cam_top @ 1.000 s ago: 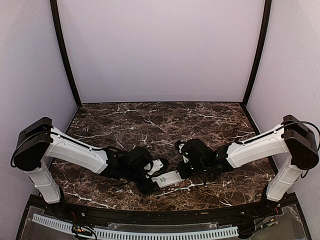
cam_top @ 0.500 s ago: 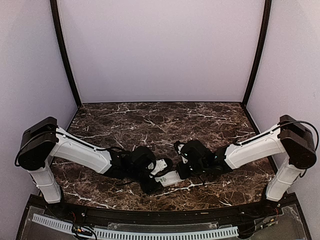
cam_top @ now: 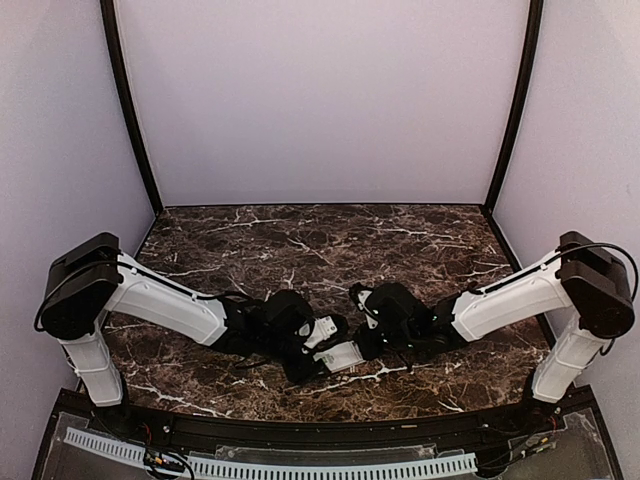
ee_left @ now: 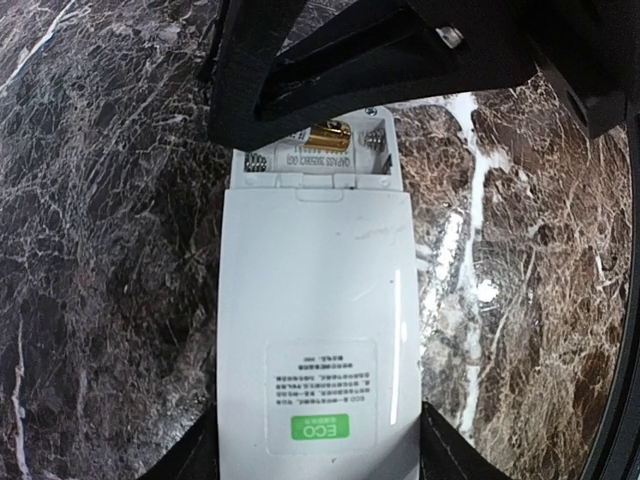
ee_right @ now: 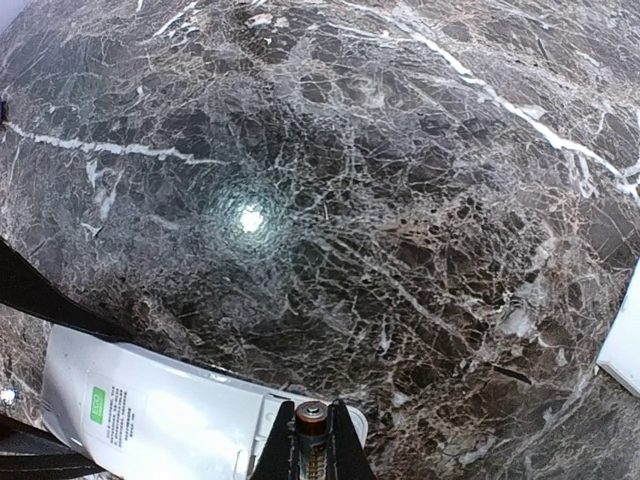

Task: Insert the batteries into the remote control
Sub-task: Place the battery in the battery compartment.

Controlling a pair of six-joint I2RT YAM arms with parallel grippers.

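The remote control (ee_left: 315,320) lies back up, white with a green ECO label, its battery compartment (ee_left: 315,150) open at the far end. My left gripper (ee_left: 318,455) is closing on the remote's near end, one finger on each side. My right gripper (ee_right: 311,440) is shut on a gold battery (ee_right: 311,415) and holds it at the open compartment; the battery also shows in the left wrist view (ee_left: 330,133). In the top view the remote (cam_top: 342,355) sits between the left gripper (cam_top: 318,352) and the right gripper (cam_top: 365,340), low over the table's front middle.
The dark marble table (cam_top: 320,250) stretches back to the lilac walls. A flat white piece (ee_right: 625,340) lies on the table at the right edge of the right wrist view. The table's front rim (cam_top: 320,425) is close in front of the grippers.
The two grippers have drawn closer together. The left arm has shifted the remote slightly right, and the right gripper with the battery now sits over its open end.
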